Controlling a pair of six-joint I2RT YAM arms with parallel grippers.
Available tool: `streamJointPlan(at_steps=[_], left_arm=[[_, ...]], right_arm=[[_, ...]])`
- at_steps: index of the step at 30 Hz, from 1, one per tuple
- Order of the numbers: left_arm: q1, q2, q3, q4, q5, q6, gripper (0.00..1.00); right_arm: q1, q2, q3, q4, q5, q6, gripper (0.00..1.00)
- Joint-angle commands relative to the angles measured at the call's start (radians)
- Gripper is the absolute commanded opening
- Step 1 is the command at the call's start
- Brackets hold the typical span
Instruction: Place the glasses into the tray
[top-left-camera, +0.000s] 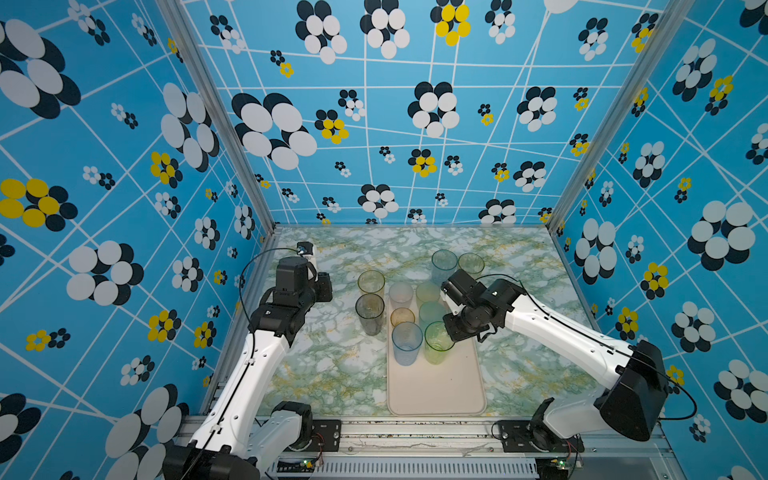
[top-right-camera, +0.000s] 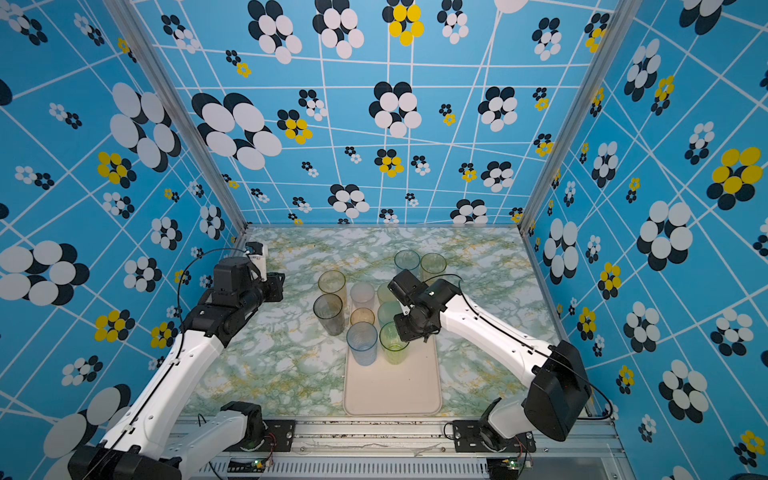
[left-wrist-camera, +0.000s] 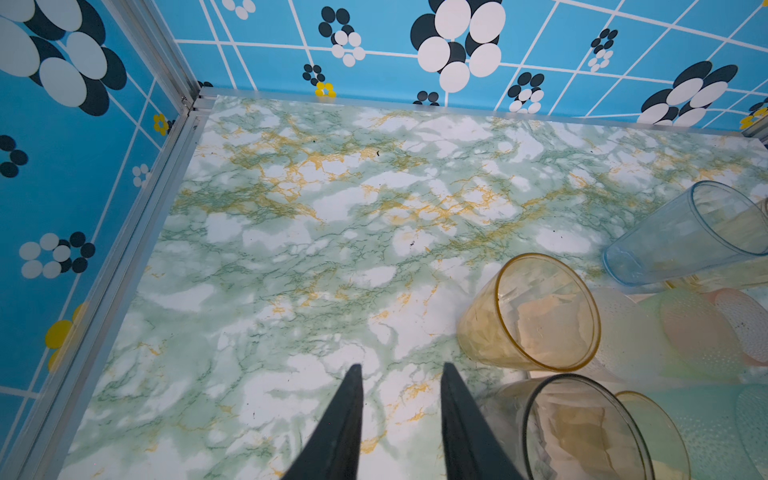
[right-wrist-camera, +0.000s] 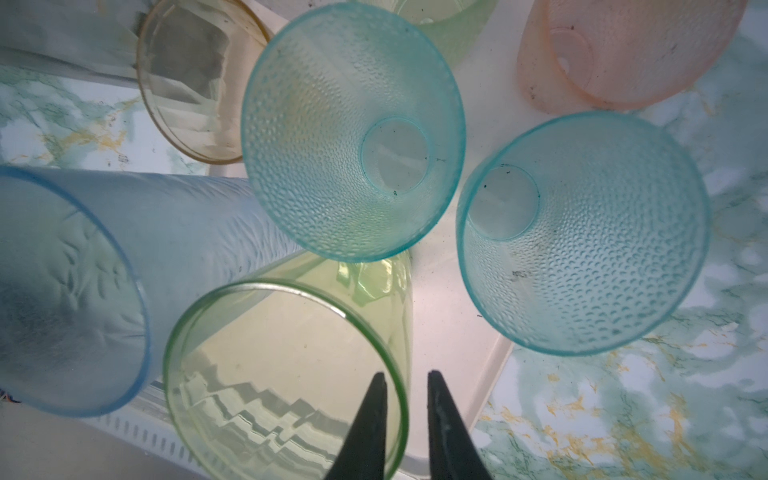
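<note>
Pincer work first: the right gripper (right-wrist-camera: 403, 374) hangs over the tray (top-left-camera: 436, 390) with its two black fingers (right-wrist-camera: 446, 436) narrowly apart, and we see the rim of the green glass (right-wrist-camera: 291, 374) running through the gap, one finger inside the glass and one outside, with clear space between the outer finger and the rim, so nothing is pinched. That green glass stands upright on the tray, at the edge of the crowd nearest the tray's bare half, and the blue glass (top-left-camera: 406, 343) stands just beside it. Farther along the tray we count a small amber glass (top-left-camera: 402, 316), a whitish glass (top-left-camera: 401, 294), a teal glass (top-left-camera: 431, 311) and a pale green glass (top-left-camera: 427, 292); the right wrist view adds a second teal glass (right-wrist-camera: 582, 232) by the tray's long side toward the right arm and a pink glass (right-wrist-camera: 623, 50) beyond it, though we cannot tell whether the pink one sits fully on the tray. Off the tray, just beside its long side toward the left arm, stand a yellow glass (top-left-camera: 371, 284) and a smoky grey glass (top-left-camera: 370, 313); past the tray's far end stand a bluish clear glass (top-left-camera: 444, 264) and a yellow-green glass (top-left-camera: 471, 264). The left gripper (left-wrist-camera: 399, 368) hovers over the marbled table (left-wrist-camera: 291, 249), off the tray on the yellow glass's side, its fingers a modest gap apart and holding nothing
</note>
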Motion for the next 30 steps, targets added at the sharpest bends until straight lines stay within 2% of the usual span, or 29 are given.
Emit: streamJointPlan(at_steps=[1,17,25,30], left_arm=[[0.012,0.009,0.03,-0.021,-0.005,0.018,0.33],[0.003,0.059,0.057,-0.054,0.007,0.028,0.3],[-0.037,0.092,0.078,-0.08,-0.027,0.045,0.28],[-0.087,0.11,0.103,-0.096,-0.059,0.057,0.28]], right_arm=[[-0.008,-0.027,-0.012,0.004,-0.005,0.012,0.21],[-0.008,-0.075,0.002,0.03,-0.001,0.002,0.33],[-0.021,-0.138,0.046,0.036,0.039,-0.026,0.39],[-0.077,-0.195,0.036,0.081,0.081,-0.025,0.4]])
